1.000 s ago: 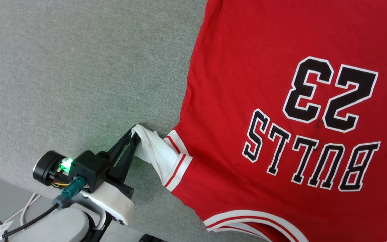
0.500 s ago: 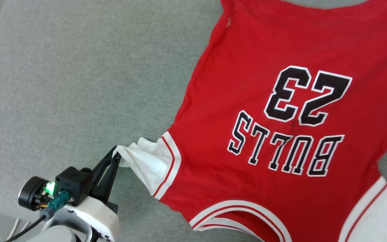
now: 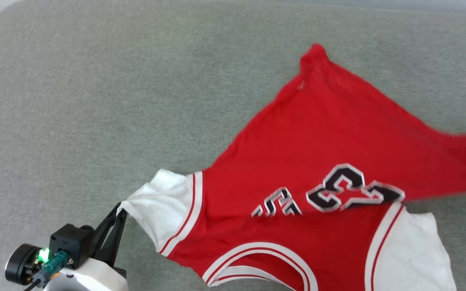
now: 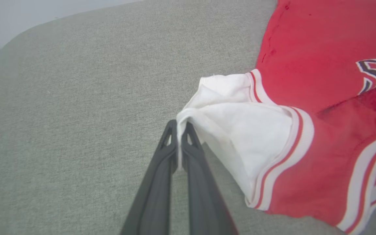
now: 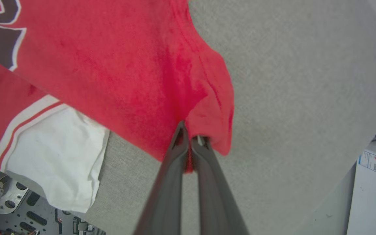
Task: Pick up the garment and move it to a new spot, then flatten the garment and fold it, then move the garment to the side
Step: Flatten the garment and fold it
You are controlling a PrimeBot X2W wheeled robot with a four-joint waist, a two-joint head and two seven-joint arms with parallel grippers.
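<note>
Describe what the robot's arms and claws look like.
The left claw has two long, slim dark fingers with open triangular tips, on a black boxy mount with a green light, a teal plug and a white wrist shell. The right claw has matching dark grey fingers.

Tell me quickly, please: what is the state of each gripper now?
Left gripper: closed, holding the white sleeve of the garment.
Right gripper: closed, holding a red edge of the garment.
</note>
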